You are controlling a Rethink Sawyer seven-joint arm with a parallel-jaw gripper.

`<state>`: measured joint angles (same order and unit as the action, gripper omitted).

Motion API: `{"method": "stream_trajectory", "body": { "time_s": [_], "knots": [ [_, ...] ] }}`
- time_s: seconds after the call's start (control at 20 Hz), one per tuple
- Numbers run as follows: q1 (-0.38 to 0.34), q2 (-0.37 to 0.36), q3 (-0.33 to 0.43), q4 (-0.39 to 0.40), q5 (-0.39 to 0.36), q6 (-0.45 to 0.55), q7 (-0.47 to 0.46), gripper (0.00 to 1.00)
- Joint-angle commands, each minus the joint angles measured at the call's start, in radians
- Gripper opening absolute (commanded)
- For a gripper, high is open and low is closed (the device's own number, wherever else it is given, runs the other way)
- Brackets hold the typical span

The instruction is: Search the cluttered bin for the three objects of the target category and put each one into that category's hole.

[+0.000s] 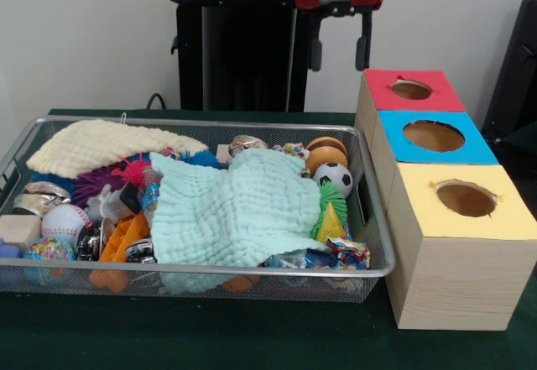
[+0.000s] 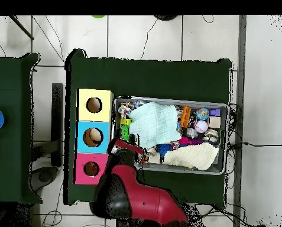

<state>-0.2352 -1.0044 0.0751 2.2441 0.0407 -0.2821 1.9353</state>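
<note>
1. Bin: wire mesh basket on green table, crammed with small toys under two cloths
2. Target category: not stated, so the three wanted items cannot be named; balls look the likeliest set, by my reading
3. Candidates: baseball at one end of the basket; mini soccer ball at the other, beside a wooden yo-yo; patterned ball just beside the baseball. All judged light, hard and smooth, prone to roll; grip across the widest part from above
4. Cover: mint muslin cloth is soft and limp, draped over the middle; probably hides more; pinch a fold to lift it
5. Cream cloth lies at the far edge
6. Holes: red box, blue box, yellow box in a row beside the basket
7. Gripper: raised behind the basket, holding nothing visible; jaws wide open
</note>
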Motion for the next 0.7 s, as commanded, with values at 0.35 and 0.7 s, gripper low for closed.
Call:
{"method": "stream_trajectory", "body": {
  "time_s": [0.35, 0.7],
  "knots": [
    [-0.126, 0.167, 0.076, -0.305, -0.136, 0.056, 0.009, 1.0],
    [-0.251, 0.172, 0.215, -0.36, -0.252, 0.275, -0.078, 1.0]
  ]
}}
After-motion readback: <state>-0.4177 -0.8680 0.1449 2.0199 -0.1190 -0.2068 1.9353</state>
